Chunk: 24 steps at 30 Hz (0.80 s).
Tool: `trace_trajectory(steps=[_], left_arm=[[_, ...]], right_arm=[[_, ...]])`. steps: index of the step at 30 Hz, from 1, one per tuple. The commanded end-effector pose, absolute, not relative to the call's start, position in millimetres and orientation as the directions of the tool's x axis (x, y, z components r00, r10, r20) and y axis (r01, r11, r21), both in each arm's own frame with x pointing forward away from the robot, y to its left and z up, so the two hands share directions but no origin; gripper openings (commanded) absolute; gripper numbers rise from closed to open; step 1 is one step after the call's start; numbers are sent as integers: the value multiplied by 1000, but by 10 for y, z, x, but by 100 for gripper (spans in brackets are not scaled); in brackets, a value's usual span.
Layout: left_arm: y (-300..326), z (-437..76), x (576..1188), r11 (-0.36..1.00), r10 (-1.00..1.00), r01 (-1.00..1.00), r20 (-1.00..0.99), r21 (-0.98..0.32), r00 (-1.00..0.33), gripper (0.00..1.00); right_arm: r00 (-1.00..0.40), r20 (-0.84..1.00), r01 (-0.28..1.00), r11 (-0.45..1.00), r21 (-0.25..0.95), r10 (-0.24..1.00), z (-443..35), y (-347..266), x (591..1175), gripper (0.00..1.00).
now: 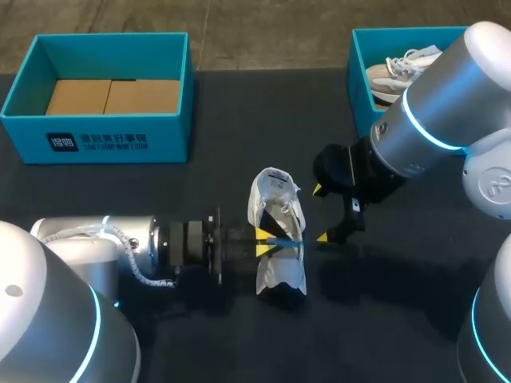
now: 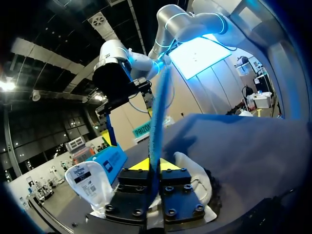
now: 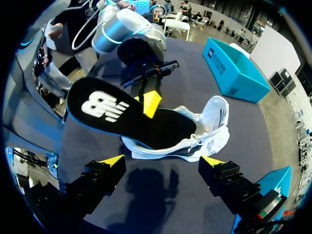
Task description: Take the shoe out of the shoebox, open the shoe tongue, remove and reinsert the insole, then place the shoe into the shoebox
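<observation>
A white shoe (image 1: 277, 281) lies on the black table, its tongue (image 1: 271, 187) pulled open towards the back. My left gripper (image 1: 264, 240) comes in from the left and is shut on the insole (image 1: 286, 238), which shows edge-on as a thin blue line. In the right wrist view the black insole (image 3: 112, 109) with its white logo sticks out of the shoe (image 3: 204, 139), one end still inside. My right gripper (image 1: 320, 214) hangs open just right of the shoe, touching nothing. From the left wrist, the insole (image 2: 157, 122) rises from between the closed left gripper (image 2: 158, 165).
A blue shoebox (image 1: 96, 137) holding brown cardboard stands at the back left. A second blue box (image 1: 359, 76) at the back right holds another shoe (image 1: 403, 68), partly hidden by my right arm (image 1: 431, 120).
</observation>
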<state>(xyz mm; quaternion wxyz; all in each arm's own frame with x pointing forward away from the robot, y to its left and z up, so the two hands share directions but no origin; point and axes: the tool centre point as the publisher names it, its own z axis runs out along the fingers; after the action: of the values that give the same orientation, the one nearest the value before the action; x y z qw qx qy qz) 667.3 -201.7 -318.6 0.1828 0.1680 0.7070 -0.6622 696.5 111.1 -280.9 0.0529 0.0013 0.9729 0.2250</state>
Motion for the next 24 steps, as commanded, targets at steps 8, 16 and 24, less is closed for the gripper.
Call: trace_trajectory(steps=[8, 16, 24], left_arm=[[-2104, -3289, 6786, 74, 48, 553, -551, -830, -833, 0], [-2071, -3371, 6918, 94, 75, 583, -578, -807, -813, 0], [-2014, -3445, 6972, 116, 82, 585, -579, -803, -811, 0]], right_arm=[[-994, -104, -22, 899, 438, 27, -2819, 1114, 6956, 100], [-994, -104, -22, 899, 438, 27, -2819, 1114, 6956, 100], [-994, -104, -22, 899, 438, 27, -2819, 1114, 6956, 100]])
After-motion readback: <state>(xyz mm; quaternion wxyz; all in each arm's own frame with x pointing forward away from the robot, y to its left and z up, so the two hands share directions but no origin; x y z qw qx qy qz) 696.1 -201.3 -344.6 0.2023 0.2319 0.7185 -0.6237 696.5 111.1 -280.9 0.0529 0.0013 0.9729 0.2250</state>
